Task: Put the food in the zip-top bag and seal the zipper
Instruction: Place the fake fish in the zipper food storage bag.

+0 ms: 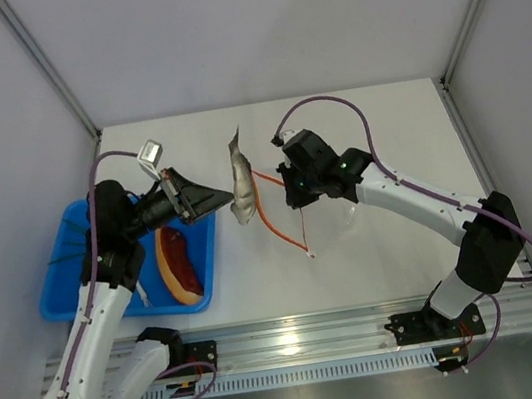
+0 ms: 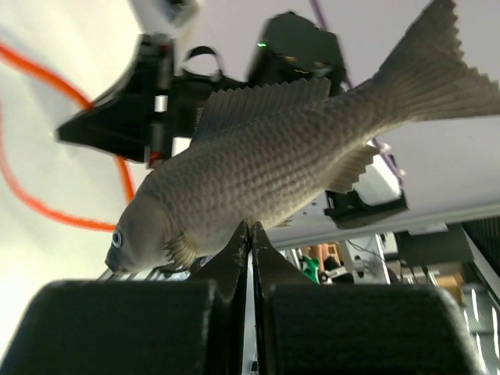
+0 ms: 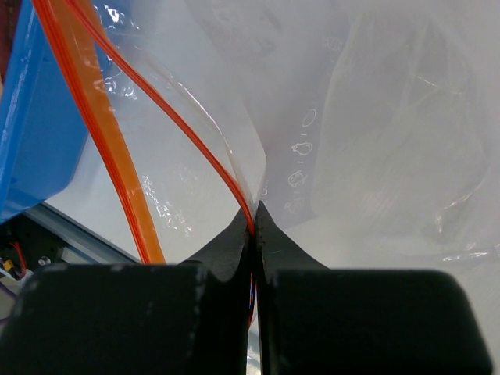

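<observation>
The grey toy fish (image 1: pixel 241 185) is pinched at its belly by the left tool (image 1: pixel 229 199), whose fingers are clamped together on it. In the left wrist view the fish (image 2: pixel 266 180) shows fine scales, a ribbed back fin, a forked tail and a small round eye. From above it appears edge-on, tail toward the far wall, just beside the zipper (image 1: pixel 274 220).

The right tool (image 1: pixel 290 194) is clamped on the red-orange zipper strip (image 3: pixel 101 117) of the clear zip-top bag (image 3: pixel 375 117). From its wrist the tool (image 3: pixel 254 212) grips one strip while the second strip runs apart from it, so the mouth is parted. The plastic is wrinkled and see-through.

The dark-red meat slab (image 1: pixel 177 262) with its orange-tan rim lies in the blue tray (image 1: pixel 68 292), under the left arm and well apart from the bag.

The desk (image 1: pixel 375 121) is white and plain, closed in by white walls (image 1: pixel 249 30) with grey metal posts. An aluminium rail (image 1: pixel 308 335) runs along the near edge.
</observation>
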Robot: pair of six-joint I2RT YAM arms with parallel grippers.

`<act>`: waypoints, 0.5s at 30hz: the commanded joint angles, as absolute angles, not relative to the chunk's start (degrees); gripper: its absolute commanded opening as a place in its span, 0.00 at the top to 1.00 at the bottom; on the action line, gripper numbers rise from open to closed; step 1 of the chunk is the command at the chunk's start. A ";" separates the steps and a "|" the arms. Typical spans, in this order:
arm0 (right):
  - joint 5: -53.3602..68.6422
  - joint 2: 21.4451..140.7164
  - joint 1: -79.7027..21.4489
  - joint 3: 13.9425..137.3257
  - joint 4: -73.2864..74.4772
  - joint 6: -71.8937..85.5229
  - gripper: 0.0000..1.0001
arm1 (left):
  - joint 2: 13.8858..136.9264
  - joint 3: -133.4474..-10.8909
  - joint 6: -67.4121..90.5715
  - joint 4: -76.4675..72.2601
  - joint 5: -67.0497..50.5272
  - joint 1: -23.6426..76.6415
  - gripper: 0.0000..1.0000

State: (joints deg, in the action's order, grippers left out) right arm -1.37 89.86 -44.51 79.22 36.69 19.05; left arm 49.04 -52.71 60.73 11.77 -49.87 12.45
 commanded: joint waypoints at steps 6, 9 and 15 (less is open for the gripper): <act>3.95 88.07 -44.82 82.35 33.93 25.22 1.00 | 49.65 -38.95 84.25 -25.46 -51.60 14.15 0.99; 5.71 87.19 -44.65 82.00 33.14 27.68 1.00 | 50.80 -34.81 88.05 -32.85 -49.66 14.33 1.00; 8.70 84.64 -44.56 79.55 30.06 32.16 1.00 | 55.10 -27.88 96.38 -50.21 -46.50 14.76 0.99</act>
State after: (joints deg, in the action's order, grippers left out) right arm 6.22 88.16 -44.53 79.40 33.98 28.42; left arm 53.93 -30.33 88.25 -32.03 -49.01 14.17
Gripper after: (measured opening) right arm 0.003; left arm 0.006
